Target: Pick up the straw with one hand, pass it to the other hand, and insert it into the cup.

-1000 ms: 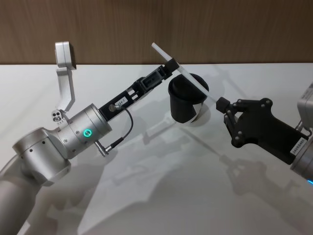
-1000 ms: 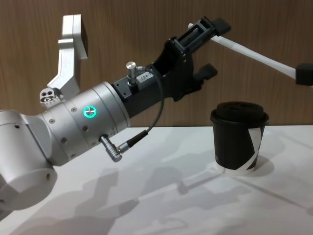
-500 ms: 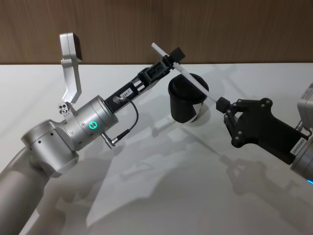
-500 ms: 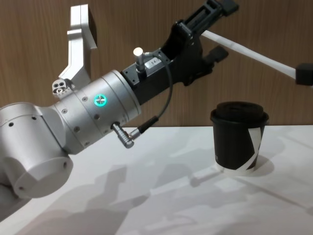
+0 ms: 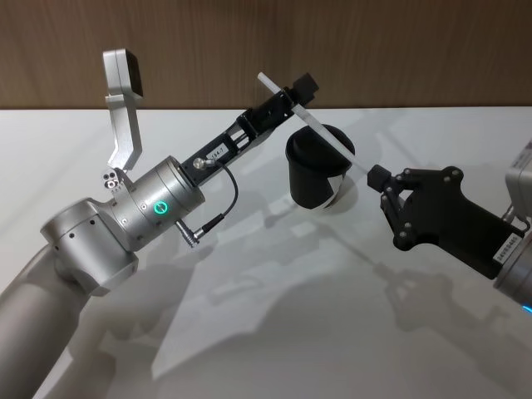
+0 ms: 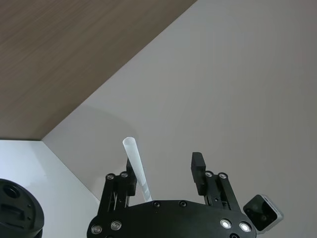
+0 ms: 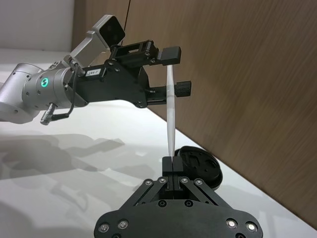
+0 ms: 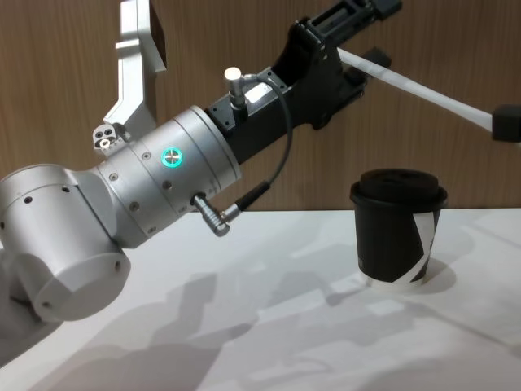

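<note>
From the left, my left arm reaches across and up toward the far middle of the scene, a green ring light showing on its silver wrist. The left claw (image 5: 293, 96) stands open around the upper part of the straw (image 5: 332, 138). In the left wrist view the straw lies against one finger with a clear gap to the other, so this claw grips nothing. The straw is in the air, a thin white line slanting from its high far-left tip down to the right, passing above the cup (image 5: 314, 179). The cup is black with its lid on. It stands upright on the white tabletop (image 5: 274, 316) at the far middle, apart from both claws. Just right of the cup, the right claw (image 5: 378, 176) is closed tight on the straw's lower end. I judge the pick-up done and the handover midway: the left claw has to close, the right has to let go, and then the straw must go into the lid
</note>
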